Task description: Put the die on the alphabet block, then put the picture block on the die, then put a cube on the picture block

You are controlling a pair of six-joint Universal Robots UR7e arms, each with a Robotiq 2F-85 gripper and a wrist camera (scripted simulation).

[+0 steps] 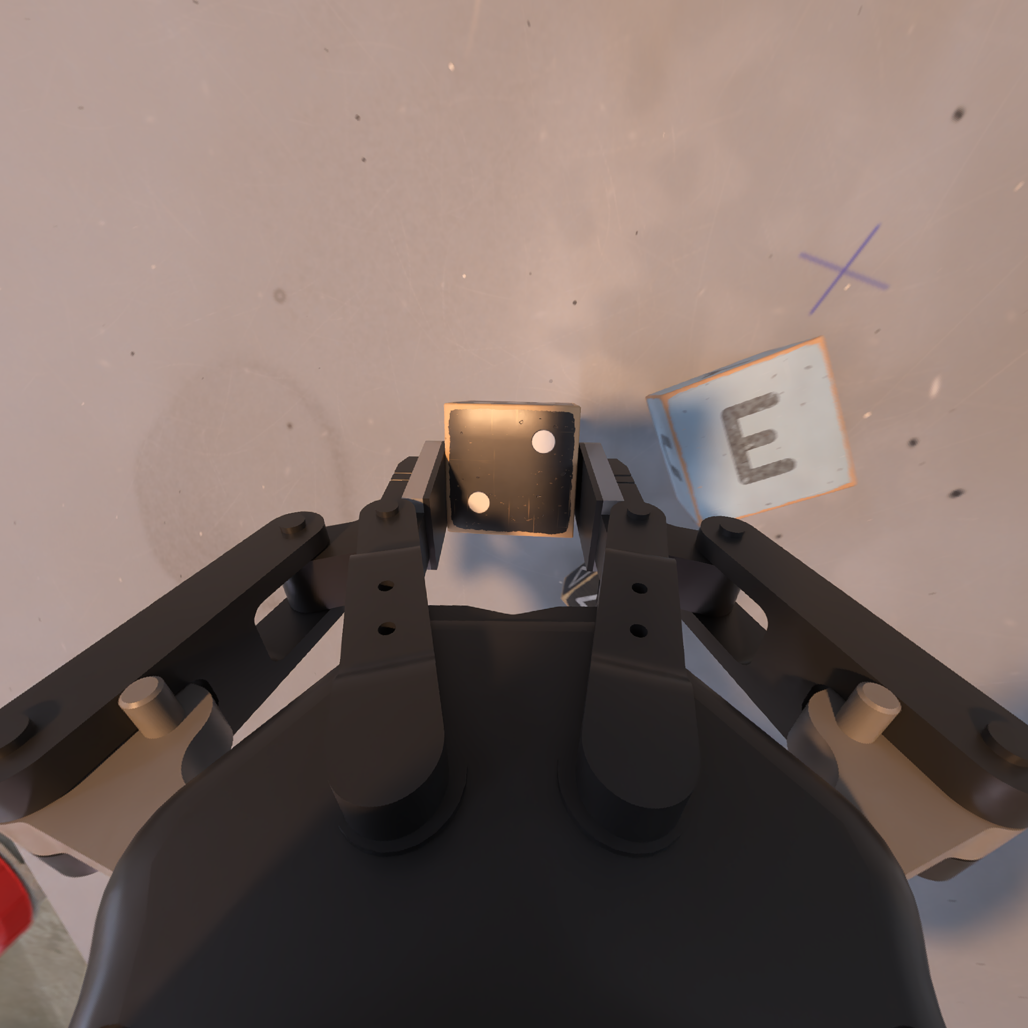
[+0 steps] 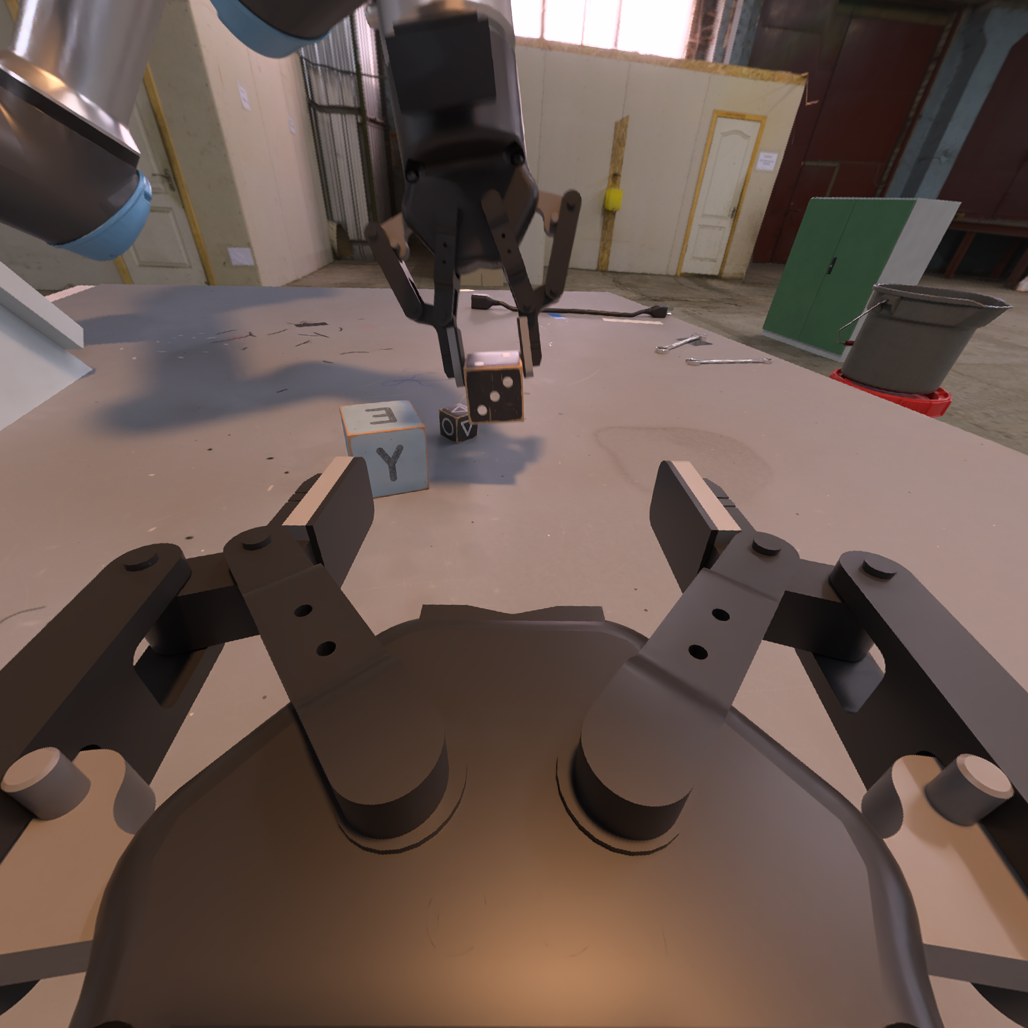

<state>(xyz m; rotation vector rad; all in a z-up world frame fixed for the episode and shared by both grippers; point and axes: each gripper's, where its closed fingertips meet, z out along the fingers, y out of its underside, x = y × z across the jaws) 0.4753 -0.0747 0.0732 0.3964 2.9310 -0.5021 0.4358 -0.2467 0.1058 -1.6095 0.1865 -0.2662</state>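
Observation:
My left gripper (image 1: pixel 512 473) is shut on the black die (image 1: pixel 510 470) with white pips and holds it above the table. In the right wrist view the die (image 2: pixel 494 389) hangs in the left gripper (image 2: pixel 492 364), clear of the table. The pale blue alphabet block (image 1: pixel 756 439) sits on the table just right of the die; it also shows in the right wrist view (image 2: pixel 386 450). A small black picture block (image 2: pixel 457 424) with white shapes lies behind the die, partly hidden by a finger in the left wrist view (image 1: pixel 581 588). My right gripper (image 2: pixel 512 500) is open and empty, low over the table.
A purple cross mark (image 1: pixel 844 270) is drawn on the table beyond the alphabet block. Two wrenches (image 2: pixel 681 342) and a black cable (image 2: pixel 578 311) lie at the far side. A grey bucket (image 2: pixel 918 339) stands off the table at right. A red thing (image 1: pixel 8 912) shows at the lower left edge.

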